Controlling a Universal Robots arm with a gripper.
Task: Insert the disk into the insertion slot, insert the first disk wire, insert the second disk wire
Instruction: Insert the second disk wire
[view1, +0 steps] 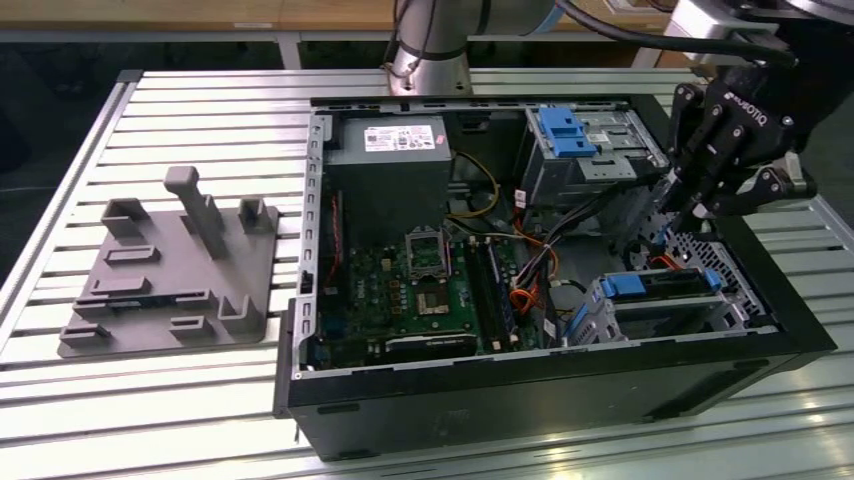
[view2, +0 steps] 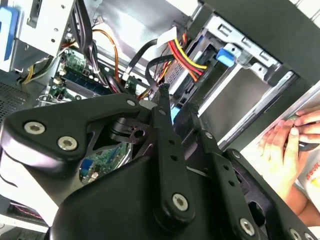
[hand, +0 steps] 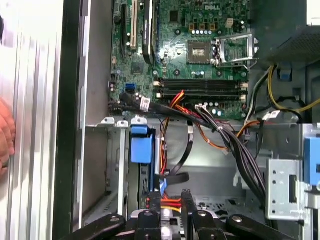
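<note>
The disk (view1: 667, 284) sits inside the slot (view1: 697, 318), low in the corner of the open case (view1: 534, 378), with its blue handle (hand: 140, 145) poking out. So the disk step looks done. The gripper (view1: 671, 222) reaches down into the case just beside the slot. Its fingers (hand: 187, 201) are close together, but they do not hold the red-yellow wire (hand: 171, 204) yet. I think the disk is hard, a bit heavy and easy to hurt if it gets bumped, so the blue handle is the safe place to hold it. The wire looks soft and bendy, and it will flop if held far back. Its plug is likely small and stiff, so that is the best part to hold. The thin strands could pull loose if tugged. Other wires hang close by and could get in the way. A person's hand (view2: 282, 145) rests outside the case.
</note>
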